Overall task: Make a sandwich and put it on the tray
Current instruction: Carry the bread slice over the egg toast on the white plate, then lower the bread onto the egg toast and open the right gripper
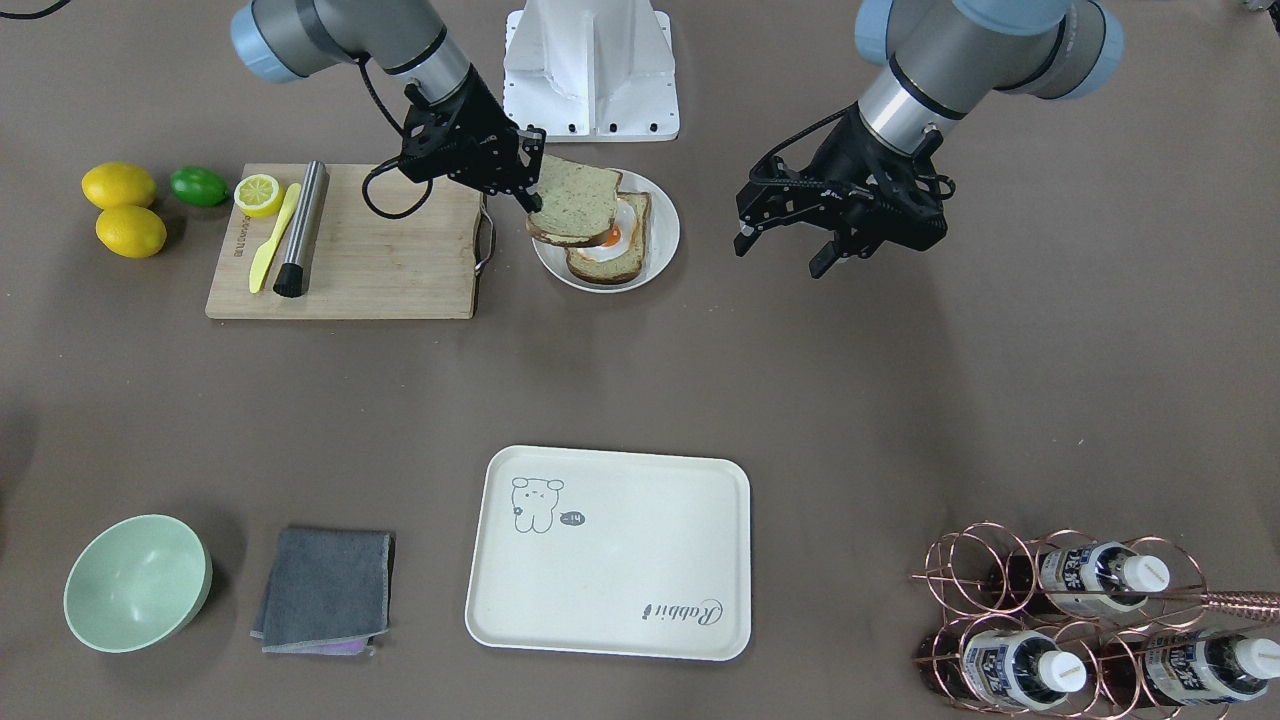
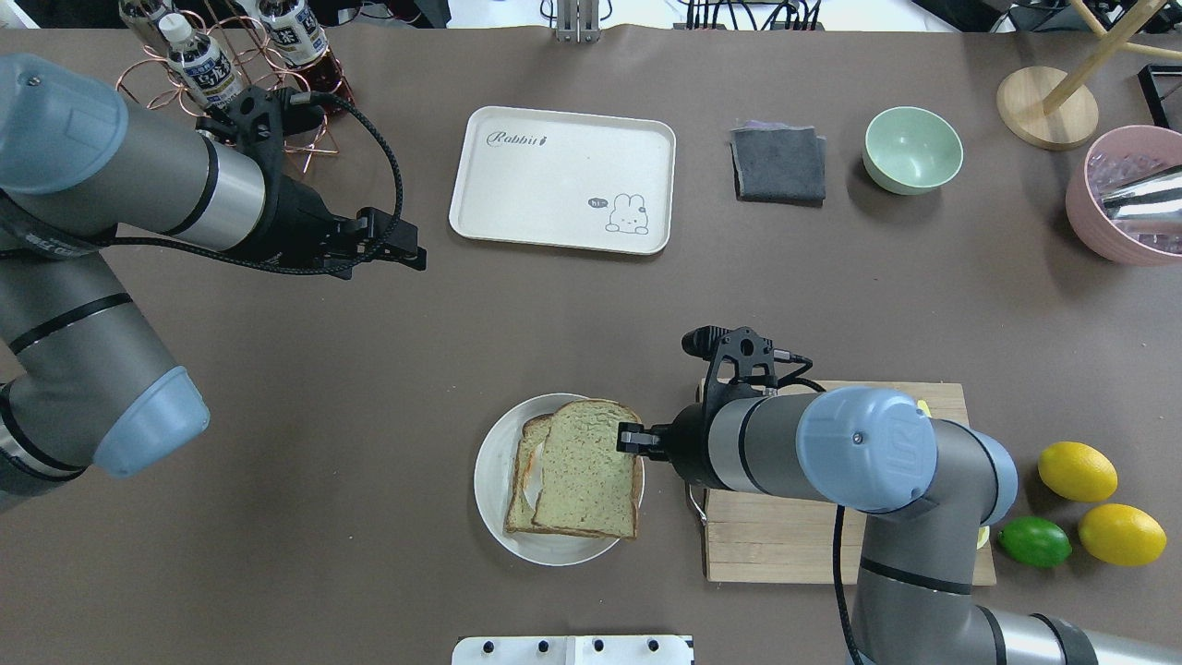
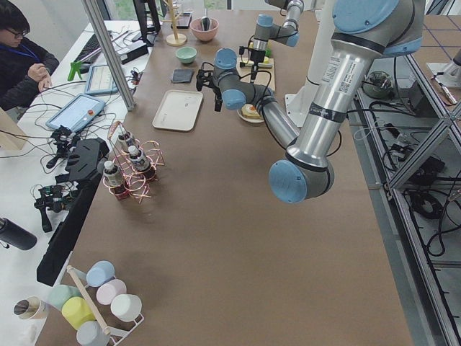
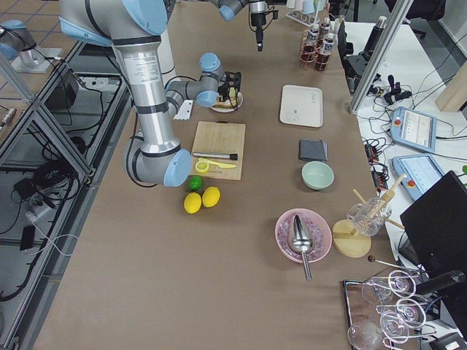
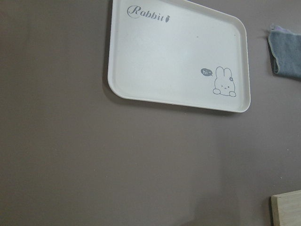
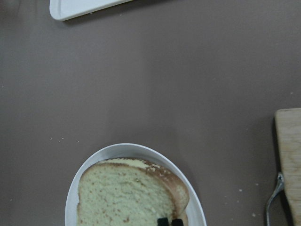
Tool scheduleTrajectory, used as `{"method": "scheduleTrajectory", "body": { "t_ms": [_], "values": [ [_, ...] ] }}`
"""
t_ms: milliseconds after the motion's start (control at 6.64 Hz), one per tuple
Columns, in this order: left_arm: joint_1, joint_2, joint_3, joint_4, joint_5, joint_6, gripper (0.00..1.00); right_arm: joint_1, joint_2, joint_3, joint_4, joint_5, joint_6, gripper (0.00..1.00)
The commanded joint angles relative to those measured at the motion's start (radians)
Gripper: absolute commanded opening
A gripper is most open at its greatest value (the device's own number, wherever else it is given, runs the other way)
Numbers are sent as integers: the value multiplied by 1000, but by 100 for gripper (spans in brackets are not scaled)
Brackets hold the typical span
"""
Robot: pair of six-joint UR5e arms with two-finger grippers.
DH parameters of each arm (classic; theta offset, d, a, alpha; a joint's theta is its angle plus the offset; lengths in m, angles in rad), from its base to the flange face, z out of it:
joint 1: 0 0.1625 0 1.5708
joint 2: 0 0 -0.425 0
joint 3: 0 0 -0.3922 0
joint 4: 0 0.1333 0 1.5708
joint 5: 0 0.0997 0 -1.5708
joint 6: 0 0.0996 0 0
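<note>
Because the top bread slice point(image 1: 573, 203) covers it, most of the fried egg point(image 1: 614, 236) is hidden. Only a bit of white and orange peeks out. The bottom bread slice point(image 1: 612, 264) lies on the small white plate point(image 1: 667, 238) under the egg, and part of it is covered too. The right gripper point(image 1: 531, 196) is clamped on one edge of the top slice, just beside the cutting board point(image 1: 370, 262). It is hard to tell if the other edge rests on the egg. In the right wrist view only two dark fingertips show, cut off at the bottom. The left gripper point(image 1: 784, 252) hangs over the table point(image 1: 900, 400) with its fingers spread apart. The tray point(image 1: 620, 560) lies well apart from the plate, across the table from the robot.
</note>
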Motion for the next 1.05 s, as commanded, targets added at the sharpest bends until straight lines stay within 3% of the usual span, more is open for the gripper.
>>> {"method": "scheduleTrajectory", "body": {
  "t_ms": [0, 903],
  "values": [
    [0, 0, -5, -1, 0, -3, 98, -32, 19, -29, 0, -39, -5, 0],
    [0, 2, -16, 0, 8, -3, 98, -37, 86, -109, 2, -71, -10, 0]
  ]
}}
